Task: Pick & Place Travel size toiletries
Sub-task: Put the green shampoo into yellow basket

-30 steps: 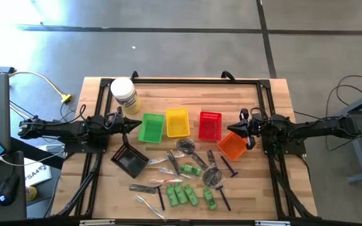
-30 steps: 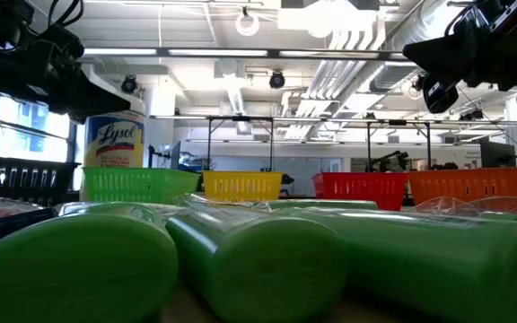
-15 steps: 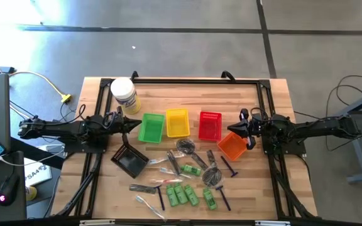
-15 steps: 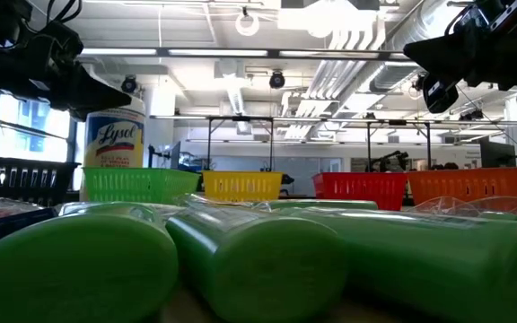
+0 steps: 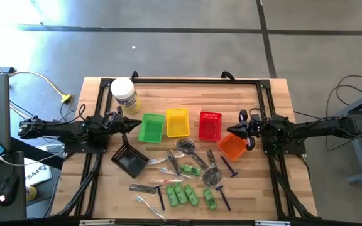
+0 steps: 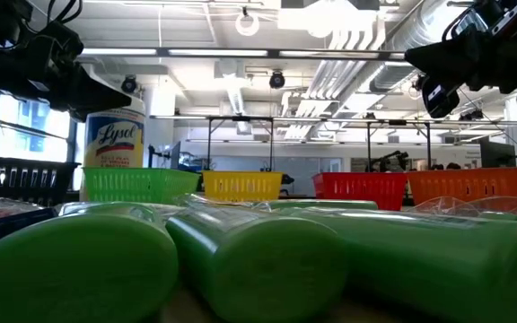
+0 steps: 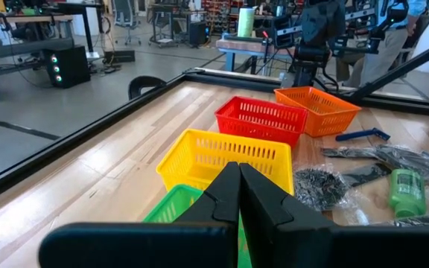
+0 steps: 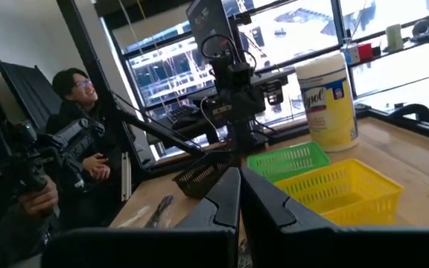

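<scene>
The travel size toiletries lie loose on the table's near middle: green little bottles [image 5: 181, 193] [image 6: 240, 260], slim black sticks [image 5: 161, 198], clear-wrapped sticks [image 5: 144, 188] and dark round pieces [image 5: 213, 177]. My left gripper [image 5: 137, 123] [image 7: 238, 170] hovers shut at the table's left, beside the green basket [image 5: 151, 127]. My right gripper [image 5: 237, 129] [image 8: 238, 173] hovers shut at the table's right, above the orange basket [image 5: 232, 145]. Neither touches anything.
Yellow [image 5: 177, 123] and red [image 5: 210, 125] baskets stand in a row between the green and orange ones. A black basket [image 5: 129, 160] sits near left. A large white jar with a yellow label [image 5: 124, 95] stands far left. A person [image 8: 80, 104] sits beyond the table's left side.
</scene>
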You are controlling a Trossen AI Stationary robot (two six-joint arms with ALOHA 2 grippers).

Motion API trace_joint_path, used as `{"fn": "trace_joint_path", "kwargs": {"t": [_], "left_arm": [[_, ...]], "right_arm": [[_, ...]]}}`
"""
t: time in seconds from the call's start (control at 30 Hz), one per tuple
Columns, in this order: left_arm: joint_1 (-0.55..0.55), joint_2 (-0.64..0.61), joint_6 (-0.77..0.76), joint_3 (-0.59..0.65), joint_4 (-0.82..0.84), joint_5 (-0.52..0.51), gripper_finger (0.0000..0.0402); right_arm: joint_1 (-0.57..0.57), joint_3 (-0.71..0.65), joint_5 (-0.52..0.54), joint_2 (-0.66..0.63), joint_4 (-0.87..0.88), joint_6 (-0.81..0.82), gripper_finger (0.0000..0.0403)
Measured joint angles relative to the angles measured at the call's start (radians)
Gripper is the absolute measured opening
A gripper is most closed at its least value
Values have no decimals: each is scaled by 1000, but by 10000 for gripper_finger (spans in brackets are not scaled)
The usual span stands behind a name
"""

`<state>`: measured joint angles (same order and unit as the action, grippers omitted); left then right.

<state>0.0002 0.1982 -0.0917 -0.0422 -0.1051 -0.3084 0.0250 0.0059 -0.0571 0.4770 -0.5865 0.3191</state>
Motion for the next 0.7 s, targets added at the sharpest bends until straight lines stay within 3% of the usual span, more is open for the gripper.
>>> {"fn": "trace_joint_path", "kwargs": {"t": [0.7], "left_arm": [[0, 0, -1, 0, -5, 2, 2]], "right_arm": [[0, 33, -129, 7, -1, -9, 4]]}}
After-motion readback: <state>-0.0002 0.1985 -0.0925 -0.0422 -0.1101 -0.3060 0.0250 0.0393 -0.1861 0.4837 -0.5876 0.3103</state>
